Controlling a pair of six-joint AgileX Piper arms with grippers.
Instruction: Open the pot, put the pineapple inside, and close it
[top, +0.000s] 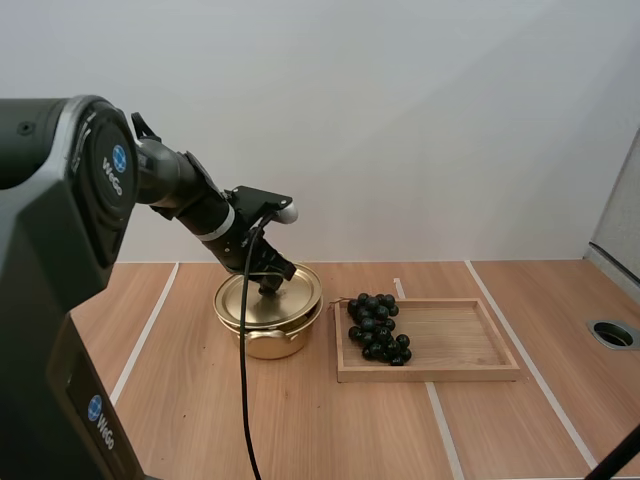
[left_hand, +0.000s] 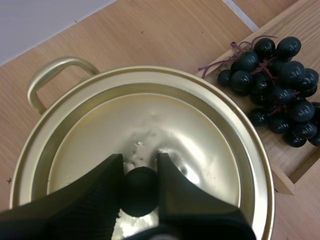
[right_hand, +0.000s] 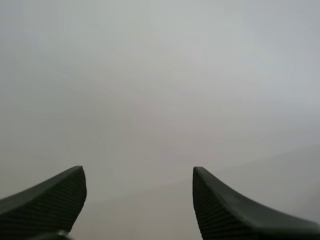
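The round golden metal pot (top: 270, 345) is sitting under its tilted lid just beside the shallow wooden tray (top: 462, 340) of dark grapes (top: 377, 325). My left gripper (left_hand: 140, 161) is pinching the black knob (left_hand: 140, 192) of its lid (left_hand: 150, 125), half hiding it; my right gripper (right_hand: 139, 175) is gaping, holding nothing.
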